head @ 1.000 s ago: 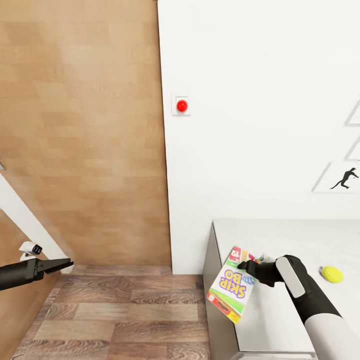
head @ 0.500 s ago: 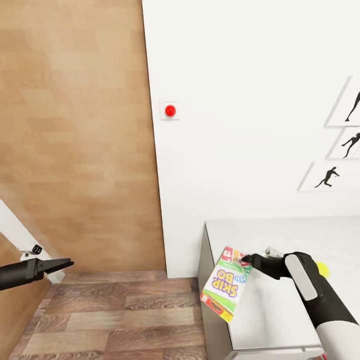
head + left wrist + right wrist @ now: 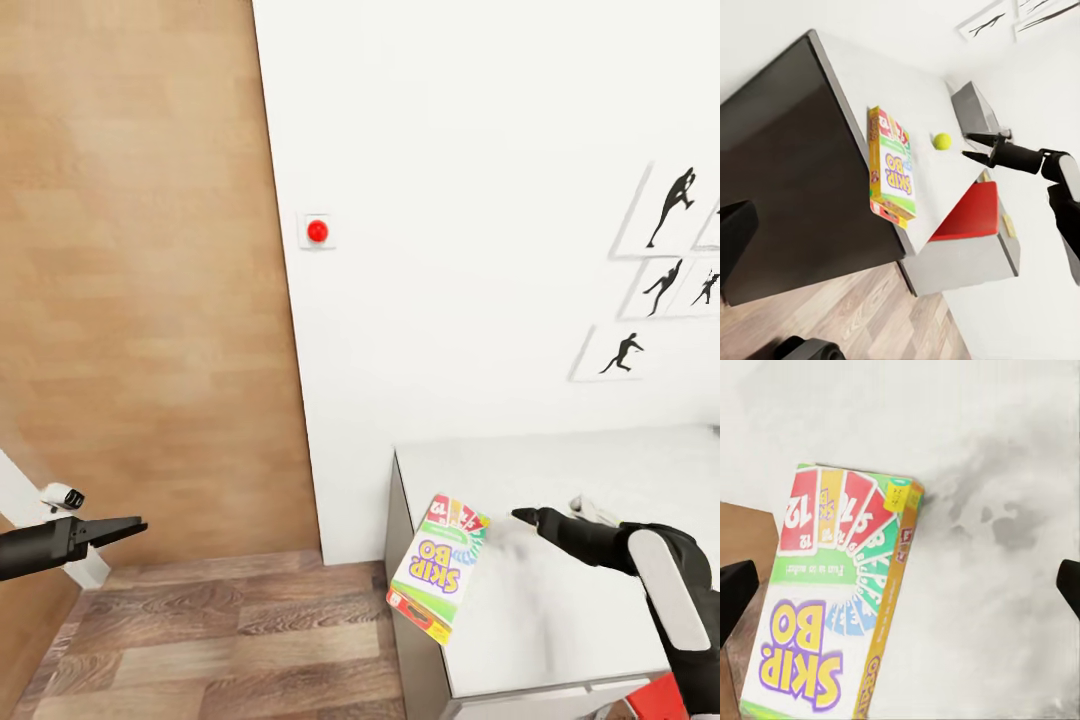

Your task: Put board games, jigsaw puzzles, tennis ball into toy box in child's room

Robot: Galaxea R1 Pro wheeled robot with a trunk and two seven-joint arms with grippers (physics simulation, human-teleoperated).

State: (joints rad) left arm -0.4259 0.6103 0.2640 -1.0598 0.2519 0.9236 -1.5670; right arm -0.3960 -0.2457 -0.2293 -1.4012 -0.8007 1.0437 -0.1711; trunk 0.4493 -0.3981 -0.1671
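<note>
Right gripper (image 3: pixel 530 517) hovers over the table (image 3: pixel 560 620), jaws spread, holding nothing; SKIP-BO board game (image 3: pixel 437 566) lies apart, overhanging the table's corner. Left gripper (image 3: pixel 128 526) extends over the floor; jaws are open.

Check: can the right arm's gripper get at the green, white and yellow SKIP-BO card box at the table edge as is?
Probably yes. The right gripper is open, just apart from the SKIP-BO box, which overhangs the light grey table edge. Nothing lies between them.
</note>
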